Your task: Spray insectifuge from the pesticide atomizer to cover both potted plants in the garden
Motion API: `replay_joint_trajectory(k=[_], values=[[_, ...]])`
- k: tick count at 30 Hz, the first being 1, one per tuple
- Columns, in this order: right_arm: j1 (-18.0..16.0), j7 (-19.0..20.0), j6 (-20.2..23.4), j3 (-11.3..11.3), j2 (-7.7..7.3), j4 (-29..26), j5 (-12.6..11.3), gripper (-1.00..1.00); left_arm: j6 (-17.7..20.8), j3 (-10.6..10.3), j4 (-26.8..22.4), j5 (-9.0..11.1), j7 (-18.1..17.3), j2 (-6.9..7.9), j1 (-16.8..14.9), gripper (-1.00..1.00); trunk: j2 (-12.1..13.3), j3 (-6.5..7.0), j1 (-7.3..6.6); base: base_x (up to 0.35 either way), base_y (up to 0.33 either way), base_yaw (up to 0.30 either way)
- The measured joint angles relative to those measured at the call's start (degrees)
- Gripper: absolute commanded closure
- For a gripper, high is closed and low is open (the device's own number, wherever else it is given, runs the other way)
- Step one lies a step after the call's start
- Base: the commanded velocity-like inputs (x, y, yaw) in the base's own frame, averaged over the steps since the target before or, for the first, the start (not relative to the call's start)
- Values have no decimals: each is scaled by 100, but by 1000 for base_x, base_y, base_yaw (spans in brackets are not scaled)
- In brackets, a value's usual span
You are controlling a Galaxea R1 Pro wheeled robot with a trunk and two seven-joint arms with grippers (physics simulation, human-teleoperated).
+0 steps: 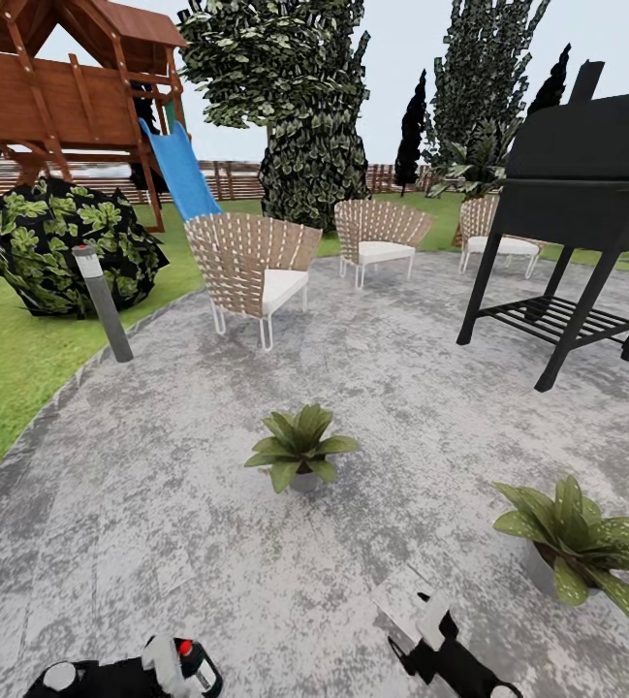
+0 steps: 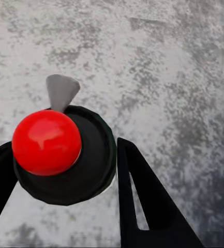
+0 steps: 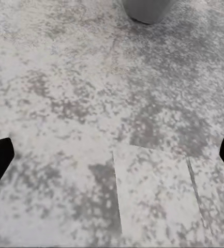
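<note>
Now, left hand (image 2: 60, 170) pinching pesticide atomizer (image 2: 65, 155), right hand (image 3: 112, 155) spread, no readable label, 2 potted plants (image 1: 299, 448) on patio (image 1: 159, 504).

Your pesticide atomizer (image 2: 65, 155) sits clamped between the dark fingers of your left hand (image 2: 60, 206): a dark round body with a glossy red cap and a pale grey nozzle tip poking out above the mottled grey patio (image 1: 159, 504). Ahead of you, one potted plant (image 1: 299, 448) stands upright mid-patio, the other potted plant (image 1: 581, 543) to its right, well apart.
</note>
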Motion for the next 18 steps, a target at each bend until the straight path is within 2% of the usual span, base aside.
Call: replay_joint_trajectory(k=[1, 2, 4, 5, 6, 7, 8, 9, 11, 12, 13, 16, 18], values=[[-1, 535, 129, 12, -75, -214, 178, -100, 249, 1, -188, -361, -424, 32, -91, 100, 0, 0, 0, 0, 0, 0], [-1, 884, 227, 16, -123, -359, 306, -100, 384, -4, -296, -628, -648, 32, -146, 100, 0, 0, 0, 0, 0, 0], [-19, 1895, 422, 15, -223, -714, 575, -100, 640, 1, -587, -1474, -995, -29, -262, 100, 0, 0, 0, 0, 0, 0], [-43, 2712, 480, 5, -251, -1032, 726, -100, 1026, 8, -806, -2416, -1203, -250, -452, 100, 0, 1, 0, 0, 0, 0], [-49, 3040, 495, 0, -253, -1255, 853, -100, 1261, 7, -859, -2912, -1396, -380, -544, 100, 0, 0, 0, 0, 0, 0], [-52, 3317, 534, 0, -255, -1473, 981, -100, 1422, 9, -884, -3310, -1594, -525, -627, 100, 0, 0, 0, 0, 0, 0], [-53, 3571, 590, -4, -256, -1636, 1053, -100, 1503, 10, -897, -3613, -1724, -684, -710, 100, 0, 0, 0, 0, 0, 0], [-54, 3908, 640, -7, -256, -1814, 1092, -100, 1560, 12, -906, -4025, -1816, -924, -806, 100, 0, 0, 0, 0, 0, 0], [-54, 4077, 670, -5, -219, -1920, 1112, -100, 1592, 17, -909, -4339, -1829, -1165, -852, 100, 0, 0, 0, 0, 0, 0], [-54, 4093, 695, -3, -199, -1958, 1121, -100, 1591, 12, -909, -4374, -1825, -1219, -857, 100, 0, 0, 0, 0, 0, 0], [-54, 4099, 723, -2, -188, -1982, 1124, 100, 1591, 3, -908, -4383, -1822, -1256, -858, 100, 0, 0, 0, 0, 0, 0], [-54, 4119, 801, 1, -168, -2023, 1109, 100, 1601, -159, -908, -4403, -1815, -1358, -866, 100, 0, 0, 0, 0, 0, 0], [-54, 4119, 814, 6, -99, -2034, 1107, 100, 1609, -287, -914, -4404, -1800, -1380, -871, 100, 0, 0, 0, 0, 0, 0]])
